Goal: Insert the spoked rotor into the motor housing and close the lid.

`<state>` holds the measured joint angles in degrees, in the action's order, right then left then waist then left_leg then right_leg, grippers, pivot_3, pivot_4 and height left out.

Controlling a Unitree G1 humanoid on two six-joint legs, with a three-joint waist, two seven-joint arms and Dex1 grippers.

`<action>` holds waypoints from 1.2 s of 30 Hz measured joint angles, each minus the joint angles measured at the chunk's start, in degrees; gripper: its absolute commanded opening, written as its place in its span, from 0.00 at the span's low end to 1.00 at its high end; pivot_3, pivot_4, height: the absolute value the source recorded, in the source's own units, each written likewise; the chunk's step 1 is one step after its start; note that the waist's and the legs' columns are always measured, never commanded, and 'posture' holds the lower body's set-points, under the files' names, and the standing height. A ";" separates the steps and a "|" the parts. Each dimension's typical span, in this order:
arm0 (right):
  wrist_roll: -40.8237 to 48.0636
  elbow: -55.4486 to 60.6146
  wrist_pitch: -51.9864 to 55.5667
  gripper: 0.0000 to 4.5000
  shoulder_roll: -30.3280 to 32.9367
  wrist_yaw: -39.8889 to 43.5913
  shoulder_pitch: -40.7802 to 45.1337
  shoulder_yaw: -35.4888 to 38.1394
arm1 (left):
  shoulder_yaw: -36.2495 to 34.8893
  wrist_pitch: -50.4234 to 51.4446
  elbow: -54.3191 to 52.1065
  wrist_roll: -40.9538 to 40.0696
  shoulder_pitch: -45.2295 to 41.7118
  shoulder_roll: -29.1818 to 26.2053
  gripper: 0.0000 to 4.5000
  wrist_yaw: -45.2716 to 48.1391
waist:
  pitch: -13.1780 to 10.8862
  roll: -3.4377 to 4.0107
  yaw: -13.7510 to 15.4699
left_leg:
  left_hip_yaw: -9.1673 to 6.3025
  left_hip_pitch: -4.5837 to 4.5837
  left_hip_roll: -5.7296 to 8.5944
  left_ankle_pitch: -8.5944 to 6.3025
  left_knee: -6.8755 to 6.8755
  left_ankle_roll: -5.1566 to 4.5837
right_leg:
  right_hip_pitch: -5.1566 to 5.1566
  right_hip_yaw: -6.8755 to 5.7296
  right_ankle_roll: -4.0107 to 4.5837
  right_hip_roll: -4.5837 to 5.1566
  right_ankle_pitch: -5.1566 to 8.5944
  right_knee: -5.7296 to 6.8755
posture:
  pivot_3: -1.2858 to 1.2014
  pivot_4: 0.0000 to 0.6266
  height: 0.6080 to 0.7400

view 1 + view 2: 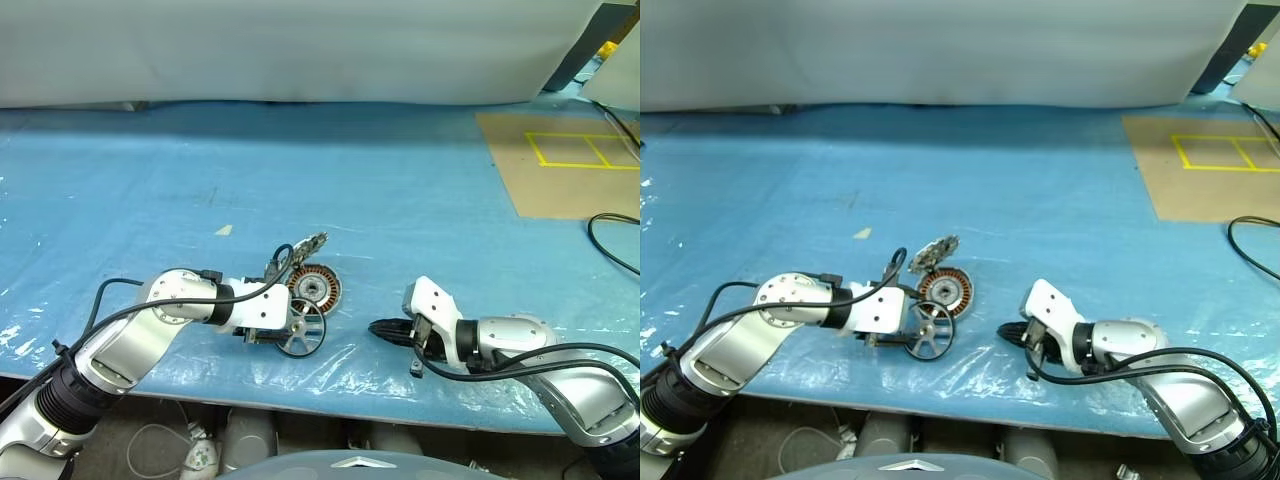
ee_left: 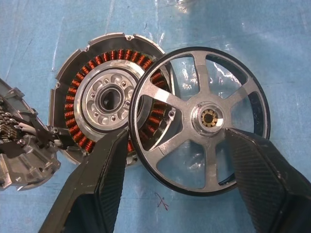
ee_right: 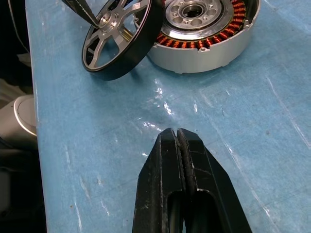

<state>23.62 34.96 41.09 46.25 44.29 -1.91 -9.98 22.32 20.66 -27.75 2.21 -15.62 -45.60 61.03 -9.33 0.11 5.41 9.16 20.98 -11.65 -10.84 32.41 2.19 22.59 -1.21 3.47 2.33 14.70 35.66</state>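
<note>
- While tilted on its edge on the blue table cover (image 1: pixel 400 200), the spoked rotor (image 2: pixel 206 119) leans against the near side of the motor housing (image 2: pixel 104 99), overlapping its copper windings.
- Left gripper (image 2: pixel 177 182): fingers spread, one on each side of the rotor; whether they grip the rim cannot be told.
- Right gripper (image 3: pixel 178 141): fingers pressed together, holding nothing, low over the cover, apart from the housing.
- Lid (image 1: pixel 308 243): propped up just behind the housing.

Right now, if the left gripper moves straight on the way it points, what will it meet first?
Most likely the spoked rotor: it sits tilted between the open left gripper fingers, its rim leaning on the motor housing. Depth is unclear, so contact may already be close.
</note>
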 measured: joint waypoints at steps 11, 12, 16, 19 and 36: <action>-1.74 -5.32 -6.16 0.00 0.35 3.65 -2.64 0.24 | -6.78 1.24 -0.93 -4.97 -1.54 -0.53 0.73 0.38 | 0.00 0.00 -0.01 | 0.00 0.01 0.00 0.00 0.02 0.00 | -0.01 0.00 0.01 0.00 0.01 0.00 | 0.52 0.24 1.00; -2.14 -6.19 -7.18 0.00 0.36 4.15 -2.91 0.24 | -7.91 1.27 -0.94 -6.02 -1.73 -0.63 0.73 0.64 | 0.00 0.00 -0.01 | 0.00 0.02 0.00 0.00 0.02 0.00 | 0.00 -0.01 0.01 0.00 0.01 0.00 | 0.52 0.24 1.00; -3.38 -8.23 -9.62 0.00 0.39 5.18 -3.19 0.24 | -9.66 1.23 -1.58 -9.67 -1.60 -1.66 0.73 2.47 | 0.00 0.00 -0.09 | 0.00 0.02 0.00 0.00 0.01 0.00 | 0.01 0.00 0.02 0.00 0.01 0.00 | 0.52 0.24 1.00; -4.26 -8.66 -10.72 0.00 0.39 5.64 -3.28 0.22 | -9.36 1.27 -4.92 -11.63 0.28 -1.69 0.73 3.32 | 0.00 0.00 -0.08 | 0.00 0.04 0.01 0.00 0.01 0.00 | 0.01 0.00 0.02 0.01 0.01 -0.02 | 0.52 0.24 1.00; -4.09 -3.44 -4.84 0.00 0.54 5.27 -1.22 0.34 | -2.22 -0.99 -3.88 -6.26 3.33 -0.51 0.73 1.14 | 0.00 0.00 -0.06 | 0.00 -0.01 0.00 0.00 0.02 -0.02 | -0.02 -0.01 0.02 0.00 0.01 -0.01 | 0.52 0.24 1.00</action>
<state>19.53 31.52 36.25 46.79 49.57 -3.13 -9.64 20.10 19.68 -31.63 -4.06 -12.29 -46.11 62.17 -9.33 0.11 5.36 9.16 20.97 -11.65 -10.84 32.42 2.17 22.57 -1.23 3.49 2.33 14.71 35.65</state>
